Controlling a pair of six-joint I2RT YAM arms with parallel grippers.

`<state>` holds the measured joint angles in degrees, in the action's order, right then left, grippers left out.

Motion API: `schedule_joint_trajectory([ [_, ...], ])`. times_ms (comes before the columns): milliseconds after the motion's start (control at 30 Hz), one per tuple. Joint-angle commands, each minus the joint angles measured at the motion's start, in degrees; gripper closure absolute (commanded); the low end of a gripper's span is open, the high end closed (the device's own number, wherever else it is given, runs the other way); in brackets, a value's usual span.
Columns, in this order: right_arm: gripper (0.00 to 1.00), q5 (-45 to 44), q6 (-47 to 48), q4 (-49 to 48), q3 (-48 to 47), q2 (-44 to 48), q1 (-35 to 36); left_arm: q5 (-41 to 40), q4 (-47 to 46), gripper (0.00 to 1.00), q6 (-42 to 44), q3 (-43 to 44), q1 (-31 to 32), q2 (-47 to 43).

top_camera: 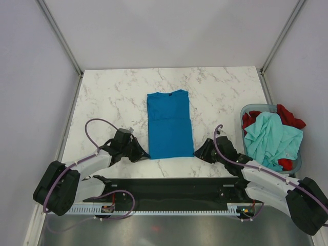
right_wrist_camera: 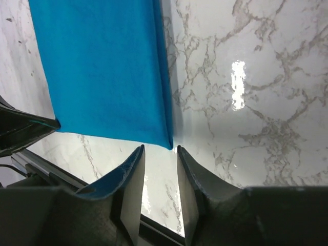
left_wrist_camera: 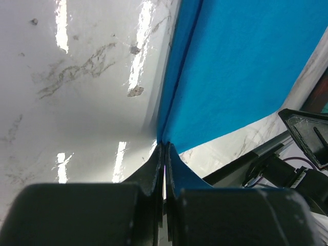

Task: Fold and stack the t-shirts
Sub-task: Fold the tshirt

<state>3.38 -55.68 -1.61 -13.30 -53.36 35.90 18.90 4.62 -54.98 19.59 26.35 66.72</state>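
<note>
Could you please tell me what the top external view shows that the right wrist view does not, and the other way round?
Only the top external view shows the basket at the right side of the table, holding the red t-shirt and the mint-teal t-shirt. Only the right wrist view shows the right gripper up close, its fingers apart and empty, just short of the near corner of the blue t-shirt. Both show the blue t-shirt lying folded on the marble table.

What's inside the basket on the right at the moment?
In the basket, a pale mint-teal t-shirt lies crumpled on top, with a red t-shirt showing around its edges. The basket's bottom, and anything beneath the two shirts, is covered.
</note>
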Motion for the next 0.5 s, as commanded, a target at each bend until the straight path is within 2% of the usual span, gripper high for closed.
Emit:
schedule_joint_trajectory([
  [0, 0.6, -0.83, 0.75, -1.46, 1.17, -0.77, 0.4, -1.32, 0.47, 0.98, 0.93, -0.61, 0.28, 0.34],
  [200, 0.53, 0.58, -0.65, -7.43, 3.45, -3.32, 0.4, -1.49, 0.39, 0.98, 1.19, -0.61, 0.28, 0.78],
  [467, 0.55, 0.84, -1.62, -11.14, 4.6, -5.61, 0.49, -1.84, 0.47, 0.98, 1.28, -0.52, 0.28, 0.96],
])
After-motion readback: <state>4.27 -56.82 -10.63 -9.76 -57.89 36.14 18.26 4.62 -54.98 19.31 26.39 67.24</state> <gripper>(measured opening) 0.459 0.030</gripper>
